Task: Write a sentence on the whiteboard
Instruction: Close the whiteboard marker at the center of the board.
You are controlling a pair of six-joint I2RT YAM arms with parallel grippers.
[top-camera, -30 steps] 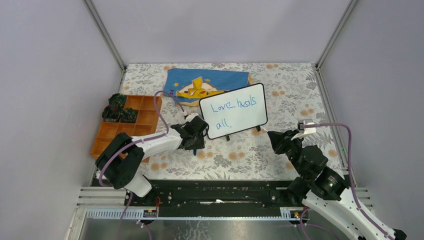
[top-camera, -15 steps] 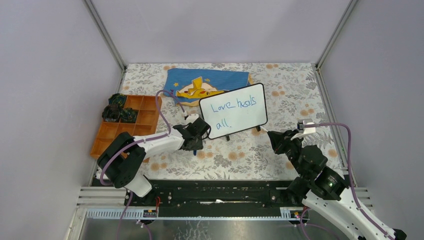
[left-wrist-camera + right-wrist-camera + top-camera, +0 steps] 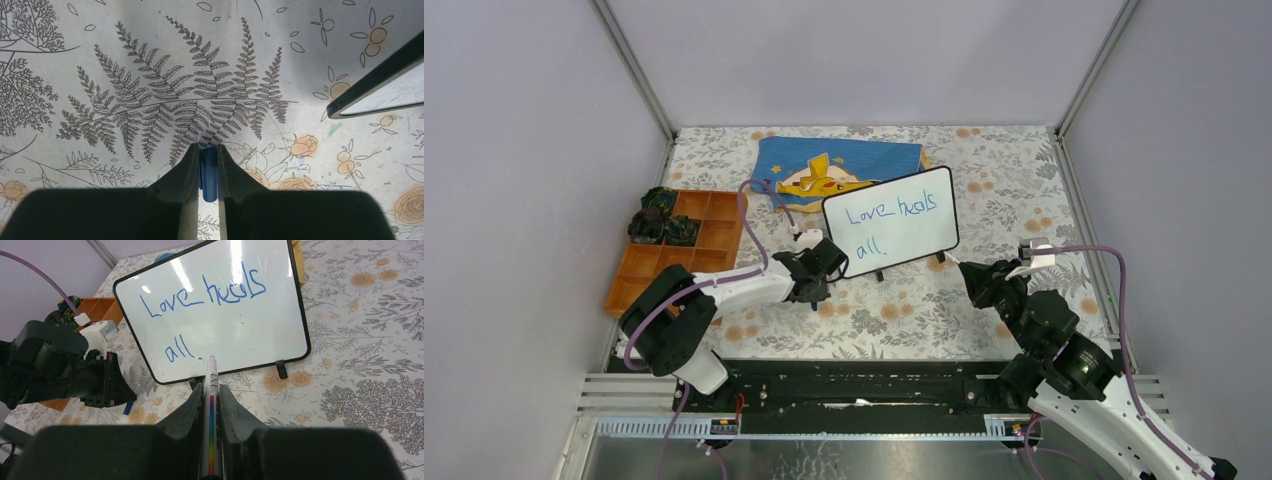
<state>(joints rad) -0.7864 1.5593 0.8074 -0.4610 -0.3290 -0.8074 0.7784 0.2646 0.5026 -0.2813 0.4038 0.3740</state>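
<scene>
Left gripper (image 3: 208, 149) pulled slightly nearer, jaws now clenched on blue cap (image 3: 208, 175) on table (image 3: 150, 50), likely for recapping. Right gripper (image 3: 210, 389) grasps marker (image 3: 211, 370), tip toward whiteboard (image 3: 265, 337) mid-table; sentence (image 3: 235, 289) looks done.

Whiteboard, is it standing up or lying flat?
Standing: the whiteboard is propped on its small black feet, leaning back slightly.

Blue cloth (image 3: 839, 165) — yellow cartoon figure, orange tray (image 3: 709, 240), floral table cover (image 3: 1014, 180)
</scene>
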